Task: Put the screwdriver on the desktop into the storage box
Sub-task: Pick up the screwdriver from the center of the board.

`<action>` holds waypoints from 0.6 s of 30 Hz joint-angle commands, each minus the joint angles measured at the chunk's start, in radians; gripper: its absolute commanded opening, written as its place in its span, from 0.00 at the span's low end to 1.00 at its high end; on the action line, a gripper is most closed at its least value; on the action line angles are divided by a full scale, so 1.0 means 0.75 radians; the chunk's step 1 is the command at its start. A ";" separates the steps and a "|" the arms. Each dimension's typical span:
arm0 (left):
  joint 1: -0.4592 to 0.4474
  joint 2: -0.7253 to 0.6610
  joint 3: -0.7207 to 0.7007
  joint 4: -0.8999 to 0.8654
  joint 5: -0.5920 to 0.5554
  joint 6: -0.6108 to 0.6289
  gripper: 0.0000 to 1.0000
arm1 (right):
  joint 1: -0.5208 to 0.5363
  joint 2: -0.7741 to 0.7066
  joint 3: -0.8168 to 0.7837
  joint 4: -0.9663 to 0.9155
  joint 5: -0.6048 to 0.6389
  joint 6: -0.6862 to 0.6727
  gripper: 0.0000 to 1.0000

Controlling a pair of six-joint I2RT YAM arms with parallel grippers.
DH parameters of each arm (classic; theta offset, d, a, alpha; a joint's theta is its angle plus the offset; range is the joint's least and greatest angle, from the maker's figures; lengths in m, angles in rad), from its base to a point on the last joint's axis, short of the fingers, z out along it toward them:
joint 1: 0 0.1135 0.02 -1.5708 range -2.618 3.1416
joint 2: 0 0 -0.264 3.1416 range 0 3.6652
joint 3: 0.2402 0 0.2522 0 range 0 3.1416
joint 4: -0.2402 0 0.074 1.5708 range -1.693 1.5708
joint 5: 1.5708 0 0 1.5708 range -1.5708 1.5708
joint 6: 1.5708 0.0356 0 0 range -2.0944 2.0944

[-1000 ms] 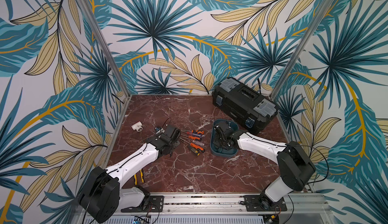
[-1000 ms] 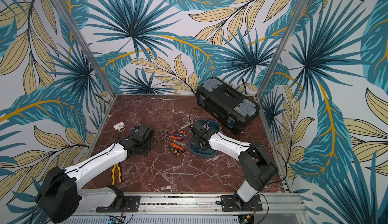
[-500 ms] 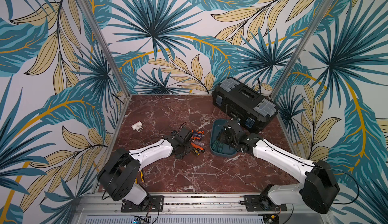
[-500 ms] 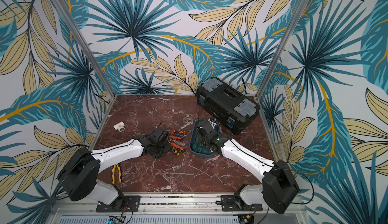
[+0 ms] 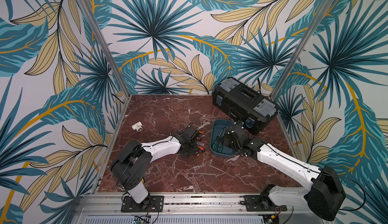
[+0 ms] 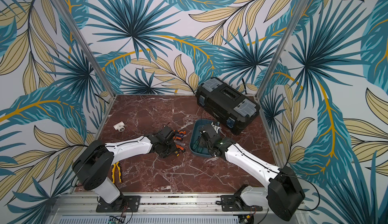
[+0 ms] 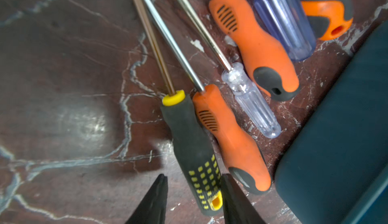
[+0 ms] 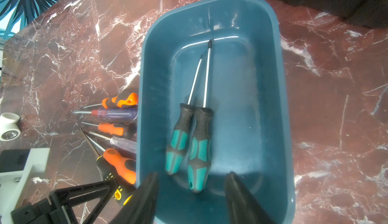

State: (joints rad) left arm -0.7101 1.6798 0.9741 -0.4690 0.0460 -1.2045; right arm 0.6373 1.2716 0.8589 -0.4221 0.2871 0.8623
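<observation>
Several screwdrivers lie side by side on the desktop (image 5: 168, 111), just left of the teal storage box (image 8: 144, 86). My left gripper (image 7: 194, 176) is open and straddles the butt of the black-and-yellow screwdriver (image 7: 189, 132). One finger touches the handle and the other stands apart from it. An orange-handled screwdriver (image 7: 231, 145) lies against it. My right gripper (image 8: 192, 173) hangs open over the near end of the box and holds nothing. Two teal-and-black screwdrivers (image 8: 199, 149) lie in the box. In both top views the grippers sit close to either side of the box's (image 5: 212, 147) left wall.
A black toolbox (image 5: 243, 101) stands behind the storage box at the back right. A white pipe fitting (image 5: 137, 126) lies near the left rail. Yellow-handled pliers (image 6: 116, 170) lie by the left arm's base. Clear-handled (image 7: 252, 105) and purple-handled (image 7: 281, 15) screwdrivers lie in the row.
My left arm has swung right, from beside the screwdrivers to over them, and its jaws have narrowed around the black-and-yellow handle. My right gripper has drawn back toward the box's near end.
</observation>
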 commanded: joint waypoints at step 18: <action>-0.004 0.005 0.085 -0.209 -0.177 -0.033 0.19 | -0.001 0.056 0.074 -0.042 -0.018 -0.111 0.54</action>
State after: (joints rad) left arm -0.7132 1.7321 1.0256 -0.5606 -0.0158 -1.2125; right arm 0.6373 1.2984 0.9016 -0.4286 0.2790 0.7959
